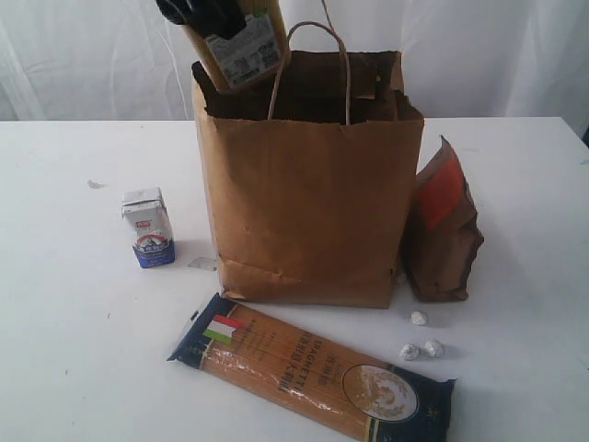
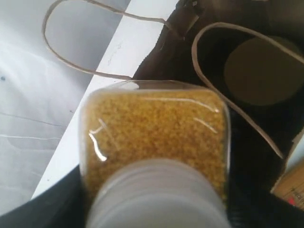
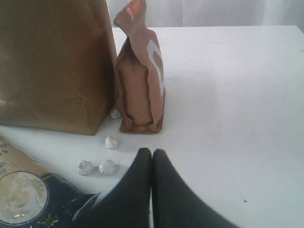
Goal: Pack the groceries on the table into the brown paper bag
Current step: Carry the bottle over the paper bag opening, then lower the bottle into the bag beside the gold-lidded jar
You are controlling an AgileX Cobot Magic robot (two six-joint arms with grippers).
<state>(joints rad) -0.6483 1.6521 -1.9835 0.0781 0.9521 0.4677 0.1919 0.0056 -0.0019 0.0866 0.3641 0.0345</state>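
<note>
Standing mid-frame on the white desk (image 1: 74,368), the brown paper bag (image 1: 304,203) gaped upward; over its upper-left rim hung the yellow-grain bottle (image 1: 241,51), long axis tilted, base toward the opening, pinched by the left tool (image 1: 204,17). Room looked free beside a round lid (image 2: 263,71) inside. The right tool (image 3: 152,156) was pressed together, empty.

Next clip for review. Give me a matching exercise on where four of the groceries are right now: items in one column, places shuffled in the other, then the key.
Items
1. milk carton
2. yellow-grain bottle
3. spaghetti pack
4. brown-orange pouch

Places, as seen in the exterior view
A. lying flat on the table in front of the brown paper bag
B. held up in the air at the bag's open top
C. upright, close by the bag's right side
D. upright, apart from the bag, on its left

Pairs: 1-D, 2-B, 3-A, 4-C
</note>
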